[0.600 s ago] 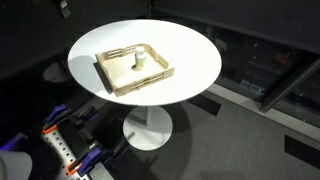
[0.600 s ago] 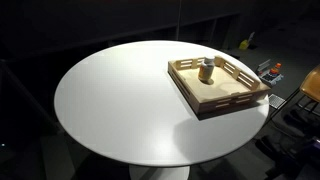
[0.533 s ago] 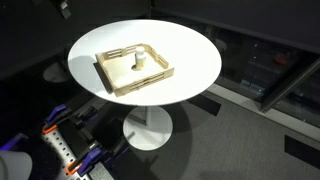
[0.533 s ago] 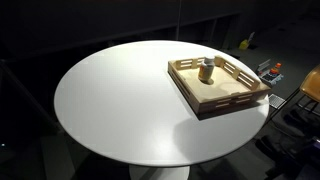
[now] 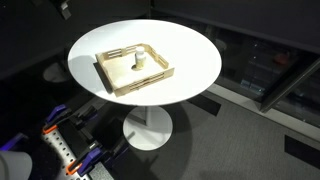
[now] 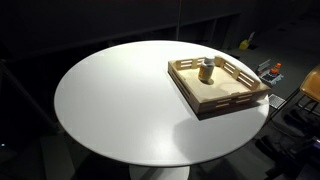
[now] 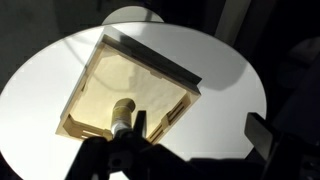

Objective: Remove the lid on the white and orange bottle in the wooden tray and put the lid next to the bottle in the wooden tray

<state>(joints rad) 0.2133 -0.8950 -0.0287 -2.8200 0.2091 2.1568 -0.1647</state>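
The lid (image 6: pixel 207 62) is seen seated on the white and orange bottle (image 6: pixel 206 72), which is stood upright inside the wooden tray (image 6: pixel 235 104), off its centre. The tray is set toward 1 edge of the round white table (image 6: pixel 110 110). The gripper (image 7: pixel 120 152) is shown dark at the wrist view's bottom edge, and it is spread wide open.

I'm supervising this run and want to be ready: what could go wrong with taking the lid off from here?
1. The white and orange bottle stands loose and upright in the wooden tray. With only one arm, pulling or twisting the lid may lift, spin or tip the whole bottle.
2. In the wrist view the bottle stands between the raised sides of the tray, so jaws coming down might catch a wall and shove the tray.
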